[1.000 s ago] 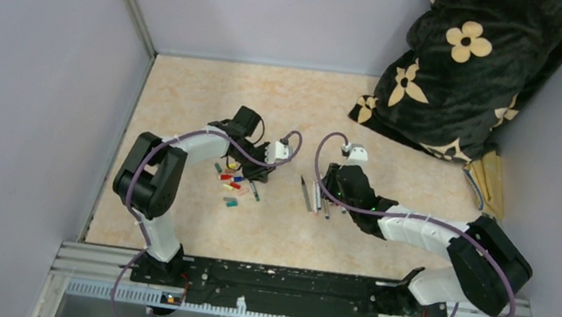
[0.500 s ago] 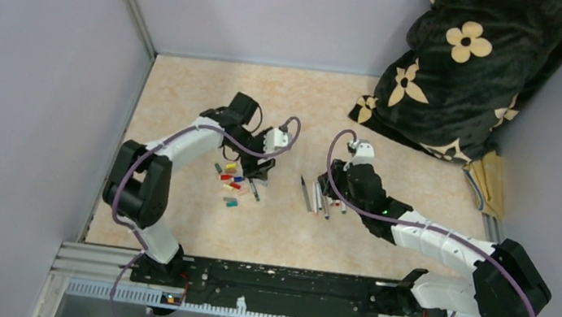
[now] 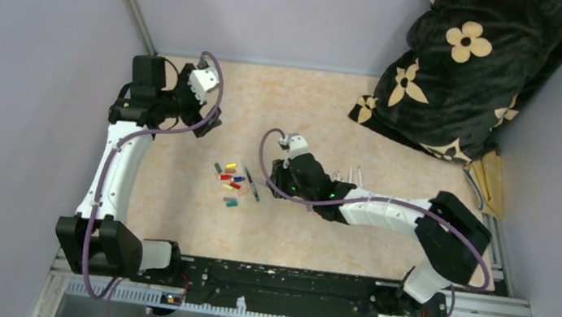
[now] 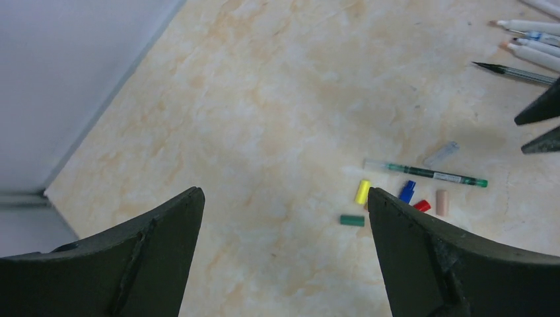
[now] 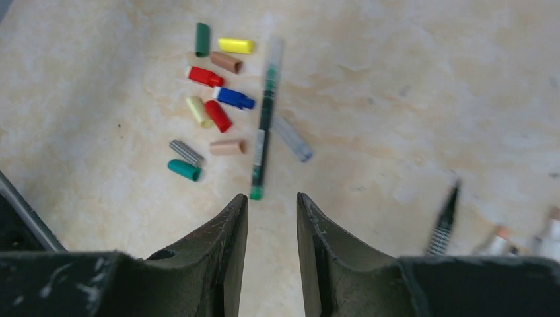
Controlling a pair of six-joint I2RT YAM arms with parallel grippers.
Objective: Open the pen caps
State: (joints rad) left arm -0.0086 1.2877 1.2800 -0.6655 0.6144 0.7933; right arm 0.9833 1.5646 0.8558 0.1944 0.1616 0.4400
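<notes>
The likeliest trouble sits with the pen caps (image 5: 218, 116), short plastic cylinders in red, green, blue, yellow, tan and grey. They lie loose and close together, so a jaw arriving off line would probably send them rolling across the beige marbled tabletop (image 5: 409, 79). The thin green-inked pen with a clear barrel (image 5: 264, 125) just beside them is round and light too. A pinch landing on its tip rather than its body could flick it into the caps. A clear tube-shaped cap (image 5: 292, 139) lies just beside it, so this pen may already be open, though I cannot tell; gripping it then would waste the move.

The caps look whole, all lying flat and none stacked, left of the table's middle in the overhead view. The black two-finger right gripper (image 5: 272, 198) hangs just short of the pen's green end, jaws narrow and holding nothing. Further right lie more thin pens with pale and striped barrels (image 5: 444, 221), blurred. The black left gripper (image 4: 284, 195), jaws wide and empty, is well apart near the far left corner. A two-handed pull needs it beside the pens, and a careless approach could sweep the caps.
</notes>
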